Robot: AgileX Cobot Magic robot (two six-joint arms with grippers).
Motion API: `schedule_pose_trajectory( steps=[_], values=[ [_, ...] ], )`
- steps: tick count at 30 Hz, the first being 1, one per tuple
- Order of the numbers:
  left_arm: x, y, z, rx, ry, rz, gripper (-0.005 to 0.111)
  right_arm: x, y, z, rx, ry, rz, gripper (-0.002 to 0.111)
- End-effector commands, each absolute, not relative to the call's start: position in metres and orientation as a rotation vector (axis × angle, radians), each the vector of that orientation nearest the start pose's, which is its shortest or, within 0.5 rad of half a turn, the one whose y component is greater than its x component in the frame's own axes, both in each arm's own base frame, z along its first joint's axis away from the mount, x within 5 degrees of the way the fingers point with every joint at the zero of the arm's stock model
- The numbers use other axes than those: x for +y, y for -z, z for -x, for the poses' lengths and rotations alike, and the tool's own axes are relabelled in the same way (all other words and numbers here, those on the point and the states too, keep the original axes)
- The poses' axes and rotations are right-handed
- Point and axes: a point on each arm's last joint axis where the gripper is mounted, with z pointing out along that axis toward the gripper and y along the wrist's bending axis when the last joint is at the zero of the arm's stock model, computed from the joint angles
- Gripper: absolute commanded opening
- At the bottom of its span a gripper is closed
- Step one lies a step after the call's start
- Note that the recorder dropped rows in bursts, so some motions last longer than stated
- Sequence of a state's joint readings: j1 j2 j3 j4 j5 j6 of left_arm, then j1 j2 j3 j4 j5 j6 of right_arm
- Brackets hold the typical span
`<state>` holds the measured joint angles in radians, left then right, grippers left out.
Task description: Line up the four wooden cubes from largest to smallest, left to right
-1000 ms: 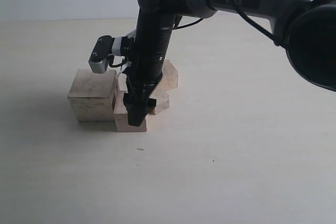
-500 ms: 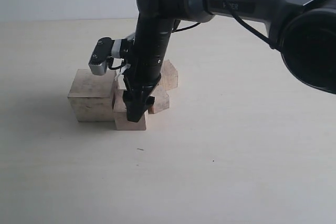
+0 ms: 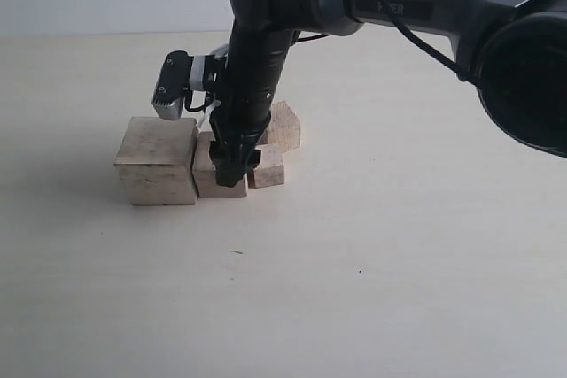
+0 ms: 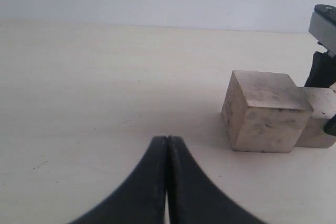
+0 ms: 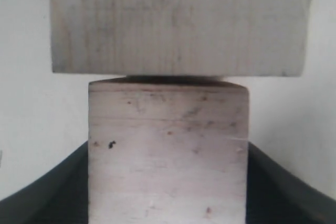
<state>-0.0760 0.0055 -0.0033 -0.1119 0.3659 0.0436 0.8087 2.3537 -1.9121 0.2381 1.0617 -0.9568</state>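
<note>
Four wooden cubes are bunched at the middle of the table (image 3: 399, 263). The one I'm working, the held cube (image 3: 208, 185), now sits just right of the largest cube (image 3: 155, 161), its front face close to flush with that block's. A second ago it stood out in front of the row, nearer the camera. It has since been drawn back into line, so the second slot looks filled.

The right gripper (image 3: 234, 165) has come back with it, and its jaws are clamped on the cube's sides. In the right wrist view the dark fingers (image 5: 52, 192) flank it, with the largest cube straight ahead. A thin shadow runs between the two blocks, so I can't say whether they touch.

A smaller cube (image 3: 270, 170) sits against the held cube's right side, shifted back a little and turned. The rear cube (image 3: 285, 126) stays behind the row, half hidden by the arm, so its size is hard to judge. To my eye, those two are what's left to order.

The left gripper (image 4: 167, 182) hangs well clear, jaws pressed together on nothing.
</note>
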Motion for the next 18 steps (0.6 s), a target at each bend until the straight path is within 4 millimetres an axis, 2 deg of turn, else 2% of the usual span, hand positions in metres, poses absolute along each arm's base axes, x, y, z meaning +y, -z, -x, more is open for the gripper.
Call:
schedule_pose_trajectory(
  steps=[1,7,18],
  values=[
    [-0.008,-0.181,-0.053,1.837,0.135,-0.050,0.000,0.363,-0.137,-0.326,1.946,-0.253,2.195,0.000],
    [-0.008,-0.181,-0.053,1.837,0.135,-0.050,0.000,0.362,-0.123,-0.325,1.946,-0.261,2.251,0.000],
    [-0.008,-0.181,-0.053,1.837,0.135,-0.050,0.000,0.367,-0.118,-0.320,1.898,-0.366,2.281,0.000]
  ],
)
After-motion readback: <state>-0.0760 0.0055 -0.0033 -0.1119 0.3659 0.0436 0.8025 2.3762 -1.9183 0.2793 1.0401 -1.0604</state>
